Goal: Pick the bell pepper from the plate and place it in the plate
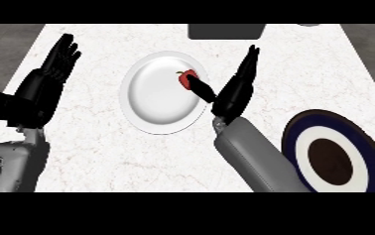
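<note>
A small red bell pepper [187,77] lies on the right part of a white plate [155,100] in the middle of the counter. My right hand [236,91] stands edge-on just right of that plate, fingers straight and pointing away from me. Its thumb reaches left over the plate's rim and touches the pepper's near side. The hand is open and holds nothing. A second plate [302,145], dark blue with a white ring and a dark brown centre, sits at the lower right, partly cut by the view's edge. My left hand [55,68] rests open at the left edge, fingers up.
A dark grey box-shaped object [225,31] stands at the counter's far edge, above the white plate. The counter [110,154] is white marble with grey floor showing past its left and right far corners. My right forearm [253,154] crosses the space between the two plates.
</note>
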`<state>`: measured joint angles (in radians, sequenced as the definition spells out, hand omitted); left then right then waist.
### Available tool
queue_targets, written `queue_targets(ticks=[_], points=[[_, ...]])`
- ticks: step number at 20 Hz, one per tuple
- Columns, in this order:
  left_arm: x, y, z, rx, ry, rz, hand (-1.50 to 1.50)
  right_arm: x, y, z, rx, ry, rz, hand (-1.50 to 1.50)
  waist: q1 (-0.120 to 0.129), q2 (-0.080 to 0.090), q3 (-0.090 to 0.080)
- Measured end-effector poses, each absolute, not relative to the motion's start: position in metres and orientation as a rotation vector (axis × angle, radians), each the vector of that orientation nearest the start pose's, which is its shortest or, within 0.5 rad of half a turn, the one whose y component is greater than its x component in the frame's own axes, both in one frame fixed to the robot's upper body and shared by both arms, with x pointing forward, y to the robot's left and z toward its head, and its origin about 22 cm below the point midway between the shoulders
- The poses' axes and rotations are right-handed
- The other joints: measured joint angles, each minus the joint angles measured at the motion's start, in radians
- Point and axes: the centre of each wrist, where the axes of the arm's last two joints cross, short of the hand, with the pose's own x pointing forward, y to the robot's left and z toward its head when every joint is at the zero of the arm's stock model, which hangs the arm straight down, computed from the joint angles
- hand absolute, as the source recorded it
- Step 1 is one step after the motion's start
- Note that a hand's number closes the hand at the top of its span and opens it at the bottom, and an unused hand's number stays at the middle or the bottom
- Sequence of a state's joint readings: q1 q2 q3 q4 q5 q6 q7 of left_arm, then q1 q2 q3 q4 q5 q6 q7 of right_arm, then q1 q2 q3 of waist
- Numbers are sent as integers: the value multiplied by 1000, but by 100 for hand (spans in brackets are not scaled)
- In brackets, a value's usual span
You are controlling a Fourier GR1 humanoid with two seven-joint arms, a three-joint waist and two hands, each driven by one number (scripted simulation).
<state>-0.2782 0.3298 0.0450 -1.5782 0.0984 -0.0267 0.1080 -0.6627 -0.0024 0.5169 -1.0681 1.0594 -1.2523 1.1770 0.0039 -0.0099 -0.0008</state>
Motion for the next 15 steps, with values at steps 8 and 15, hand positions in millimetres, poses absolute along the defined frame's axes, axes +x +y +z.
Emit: queue_targets(ticks=[8,15], points=[[289,283,102,156,-1736,-228,0,248,-67,25,-893,-1556,-328,-150,-20,-1,0],[295,284,99,158,-1742,-220,0,184,-80,30,-905,-1547,-365,-150,-18,5,0]])
